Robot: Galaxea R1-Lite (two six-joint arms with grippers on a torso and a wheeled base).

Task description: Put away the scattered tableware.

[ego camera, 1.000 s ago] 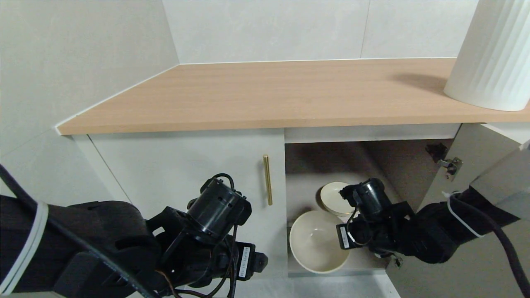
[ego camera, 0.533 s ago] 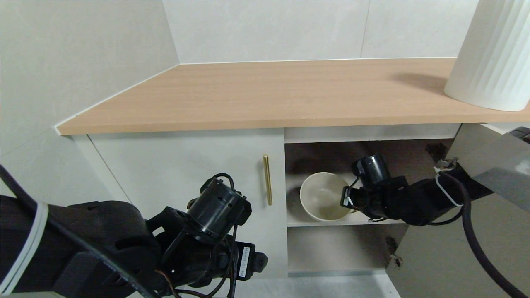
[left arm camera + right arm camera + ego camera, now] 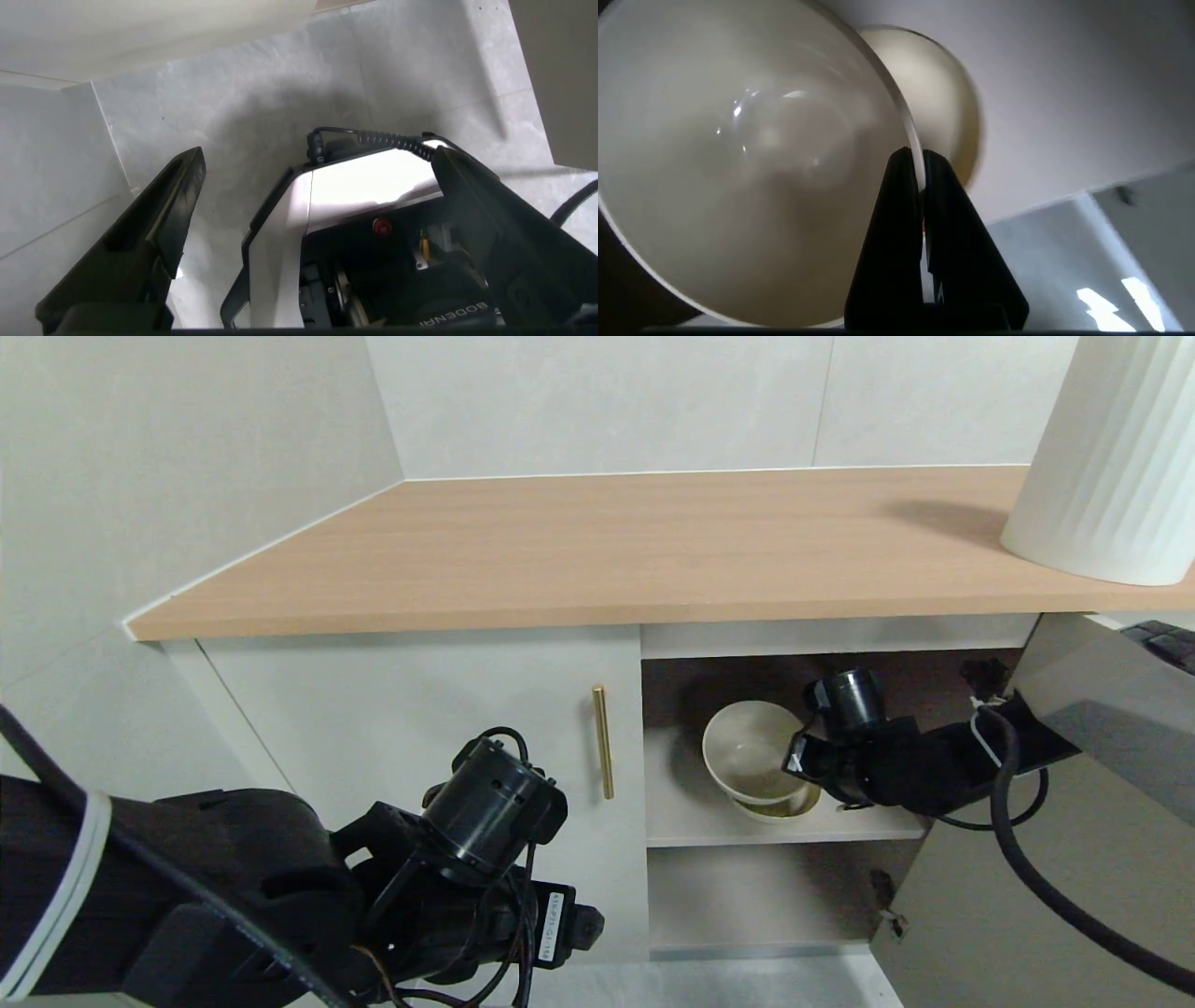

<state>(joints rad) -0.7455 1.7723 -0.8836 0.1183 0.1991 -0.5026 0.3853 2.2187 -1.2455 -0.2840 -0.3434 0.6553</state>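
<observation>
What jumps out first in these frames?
A cream bowl, tilted and pinched at its rim by the right gripper, over a small plate on the upper cabinet shelf. The left gripper sits low before the closed door, jaws open. A tall white ribbed vessel stands on the countertop at right.

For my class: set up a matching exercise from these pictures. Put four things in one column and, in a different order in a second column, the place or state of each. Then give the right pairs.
Column one
1. bowl
2. brass handle
3. ribbed white container
4. left end effector

Column two
A. standing on the countertop
B. open, holding nothing
C. fixed upright on the closed cabinet door
D. pinched at its rim by the right end effector, inside the open cupboard

Right pairs: 1-D, 2-C, 3-A, 4-B
</observation>
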